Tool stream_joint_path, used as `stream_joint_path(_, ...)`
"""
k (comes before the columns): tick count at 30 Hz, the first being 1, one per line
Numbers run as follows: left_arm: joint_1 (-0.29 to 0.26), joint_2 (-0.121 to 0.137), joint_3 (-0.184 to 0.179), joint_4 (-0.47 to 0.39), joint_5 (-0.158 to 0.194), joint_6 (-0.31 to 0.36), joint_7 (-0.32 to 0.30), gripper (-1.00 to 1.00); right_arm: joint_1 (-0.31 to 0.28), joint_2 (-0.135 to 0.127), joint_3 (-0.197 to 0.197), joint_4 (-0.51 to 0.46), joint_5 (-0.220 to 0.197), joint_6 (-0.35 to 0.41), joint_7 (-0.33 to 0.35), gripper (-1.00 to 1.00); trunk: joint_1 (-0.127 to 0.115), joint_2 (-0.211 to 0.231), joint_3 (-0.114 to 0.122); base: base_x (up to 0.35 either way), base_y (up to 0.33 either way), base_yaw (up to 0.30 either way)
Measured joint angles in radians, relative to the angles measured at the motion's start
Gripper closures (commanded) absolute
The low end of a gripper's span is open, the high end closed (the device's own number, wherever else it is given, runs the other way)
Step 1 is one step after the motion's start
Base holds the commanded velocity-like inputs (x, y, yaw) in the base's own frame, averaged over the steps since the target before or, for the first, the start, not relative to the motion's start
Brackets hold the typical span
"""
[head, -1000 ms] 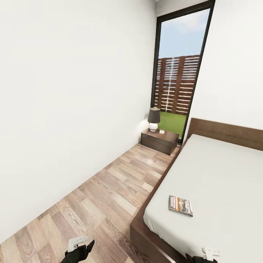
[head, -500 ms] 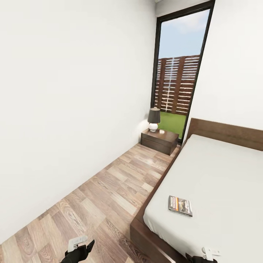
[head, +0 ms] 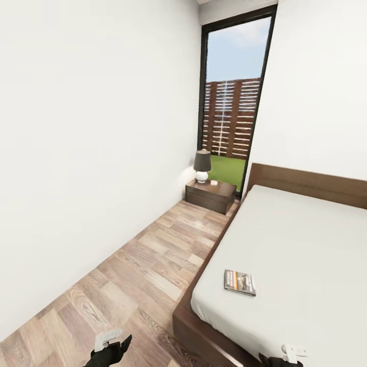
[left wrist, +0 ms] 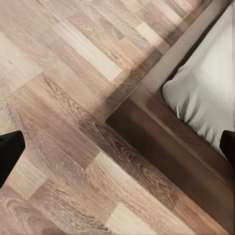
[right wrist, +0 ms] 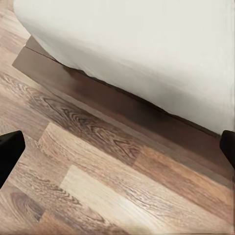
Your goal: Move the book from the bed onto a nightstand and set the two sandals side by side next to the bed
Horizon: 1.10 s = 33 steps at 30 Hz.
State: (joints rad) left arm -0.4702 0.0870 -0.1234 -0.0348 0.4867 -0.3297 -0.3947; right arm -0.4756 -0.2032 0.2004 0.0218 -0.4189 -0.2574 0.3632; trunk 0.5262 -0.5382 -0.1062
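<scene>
The book (head: 239, 282) lies flat on the off-white mattress of the bed (head: 300, 255), close to its near left edge. A dark brown nightstand (head: 210, 196) stands at the far end of the floor strip, beside the headboard. My left gripper (left wrist: 118, 149) hangs open over the plank floor at the bed frame's corner (left wrist: 142, 105). Also open, my right gripper (right wrist: 117, 147) hovers over the floor beside the bed's foot rail (right wrist: 122, 105). Both sit low at the near edge of the head view, well short of the book. The sandals are out of view.
A lamp (head: 202, 165) with a dark shade stands on the nightstand. A tall dark-framed window (head: 232, 102) rises behind it. A white wall (head: 92, 153) runs along the left, leaving a strip of wood floor (head: 148, 265) between it and the bed.
The whole head view has shifted, so the bed, book and nightstand sit a little further left in the picture. The camera and both grippers moved together; the things themselves hold their places.
</scene>
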Motion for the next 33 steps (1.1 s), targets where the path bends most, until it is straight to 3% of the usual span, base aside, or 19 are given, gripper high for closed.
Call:
stream_joint_path(15,0.0,0.0,0.0,0.0,0.0,0.0,0.0,-1.0,0.0,-0.001,0.0,-0.001,0.0,0.0,0.001,-1.0,0.0,0.0,0.0,0.0,0.0,-0.268)
stream_joint_path(33,0.0,0.0,0.0,0.0,0.0,0.0,0.0,-1.0,0.0,-0.001,0.0,-0.001,0.0,0.0,0.0,-1.0,0.0,0.0,0.0,0.184,0.155,-0.022)
